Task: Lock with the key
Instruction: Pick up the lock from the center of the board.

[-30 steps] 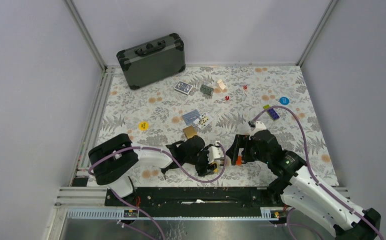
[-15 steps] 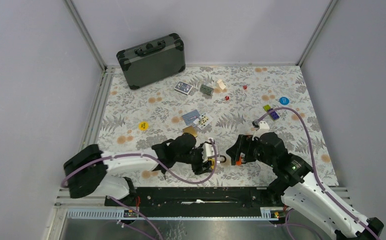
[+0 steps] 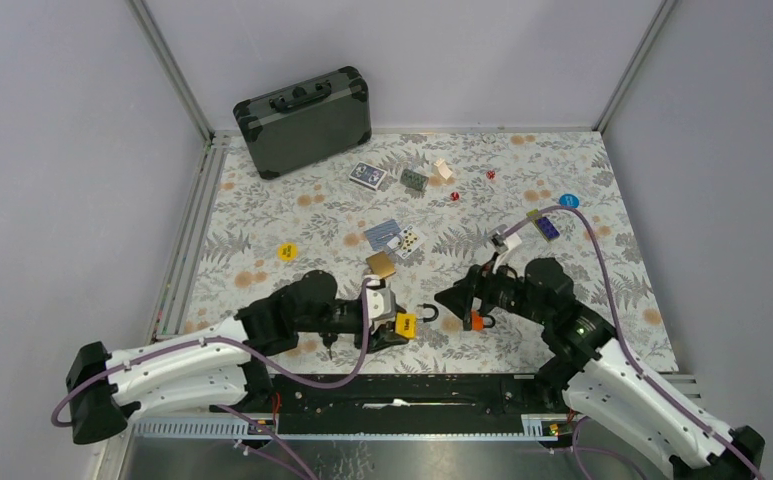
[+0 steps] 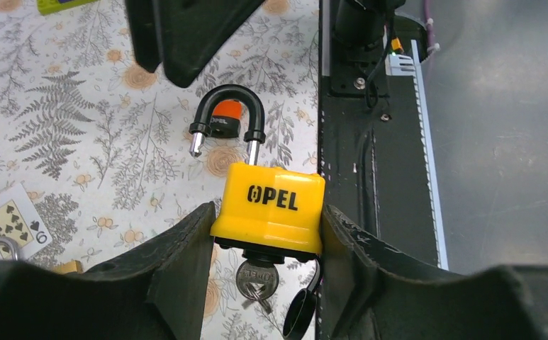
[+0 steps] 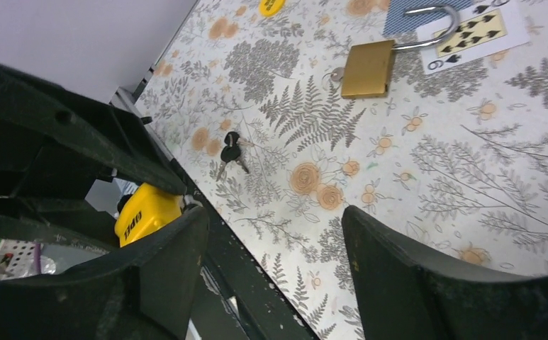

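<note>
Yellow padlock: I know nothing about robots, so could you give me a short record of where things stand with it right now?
held item: yellow padlock, clamped by its body in the left gripper
shackle: open, one leg free of the body
key: in the keyhole underneath
right gripper: open, empty, facing the shackle
lying nearby: brass padlock with open shackle; loose keys
locked yet: no
</note>
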`<state>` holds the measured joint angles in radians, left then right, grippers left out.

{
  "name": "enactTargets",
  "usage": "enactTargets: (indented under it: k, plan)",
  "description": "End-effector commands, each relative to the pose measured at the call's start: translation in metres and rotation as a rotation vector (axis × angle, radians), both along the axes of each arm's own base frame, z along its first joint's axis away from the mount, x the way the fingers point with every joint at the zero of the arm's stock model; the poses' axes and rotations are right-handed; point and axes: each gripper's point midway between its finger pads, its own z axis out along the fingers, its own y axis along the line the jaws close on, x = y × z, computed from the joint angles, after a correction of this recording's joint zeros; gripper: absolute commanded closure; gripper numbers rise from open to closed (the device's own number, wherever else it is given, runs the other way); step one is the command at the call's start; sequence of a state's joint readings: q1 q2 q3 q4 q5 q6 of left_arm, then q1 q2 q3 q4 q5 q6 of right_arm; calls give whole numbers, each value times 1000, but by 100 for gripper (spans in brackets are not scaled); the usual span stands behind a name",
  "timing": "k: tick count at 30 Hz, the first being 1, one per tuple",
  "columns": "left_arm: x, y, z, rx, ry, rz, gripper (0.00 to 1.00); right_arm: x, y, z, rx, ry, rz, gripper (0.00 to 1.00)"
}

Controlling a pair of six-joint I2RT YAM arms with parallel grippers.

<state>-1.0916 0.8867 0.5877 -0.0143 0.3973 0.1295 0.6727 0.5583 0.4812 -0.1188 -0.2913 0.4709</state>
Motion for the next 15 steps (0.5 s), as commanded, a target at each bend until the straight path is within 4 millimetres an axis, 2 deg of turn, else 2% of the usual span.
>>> enactTargets:
  k: [1,3,6,13,15]
  plan:
    - [-13,7,12,-52,-1,-33,100,5,24,29,54,-31,103,29]
    - [-15,10,10,-52,5,-27,100,2,30,21,49,20,135,36]
    - [-16,13,8,-57,15,-19,100,-4,38,22,92,25,184,45]
    - [-16,12,-7,-28,51,-7,100,-19,37,16,133,10,241,48]
    - [-15,9,-5,-40,48,-9,100,-20,36,11,122,18,238,49]
